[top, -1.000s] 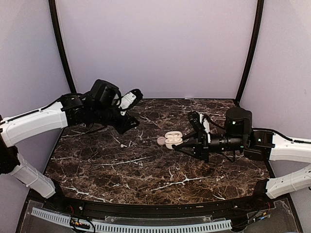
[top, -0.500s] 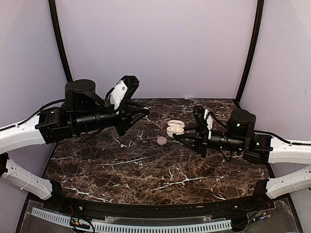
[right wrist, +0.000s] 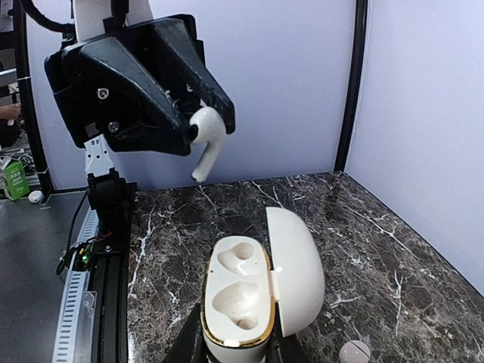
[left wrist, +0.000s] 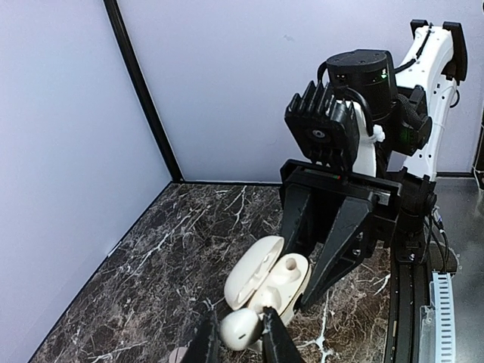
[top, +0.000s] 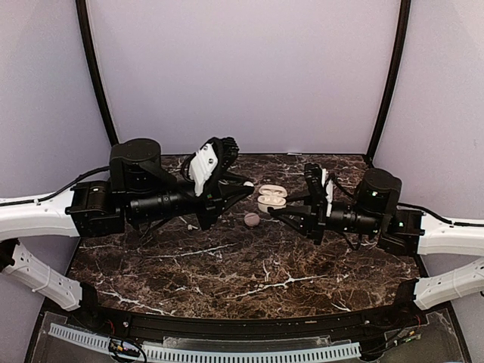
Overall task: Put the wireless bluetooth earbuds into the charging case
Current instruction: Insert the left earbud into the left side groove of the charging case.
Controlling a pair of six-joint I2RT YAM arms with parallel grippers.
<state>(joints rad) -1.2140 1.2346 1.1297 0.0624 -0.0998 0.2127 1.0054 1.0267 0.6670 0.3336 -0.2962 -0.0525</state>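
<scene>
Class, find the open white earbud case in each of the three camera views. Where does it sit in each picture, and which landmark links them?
Top external: case near the middle, slightly right of centre.
Left wrist: case lower centre, lid swung left.
Right wrist: case bottom centre, lid swung right.
Shared landmark: the white earbud close beside it, seen in all three views.

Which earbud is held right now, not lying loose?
The earbud pinched in the left gripper, stem hanging down, close to the open charging case. The other earbud lies loose on the marble table, no gripper touching it.
</scene>
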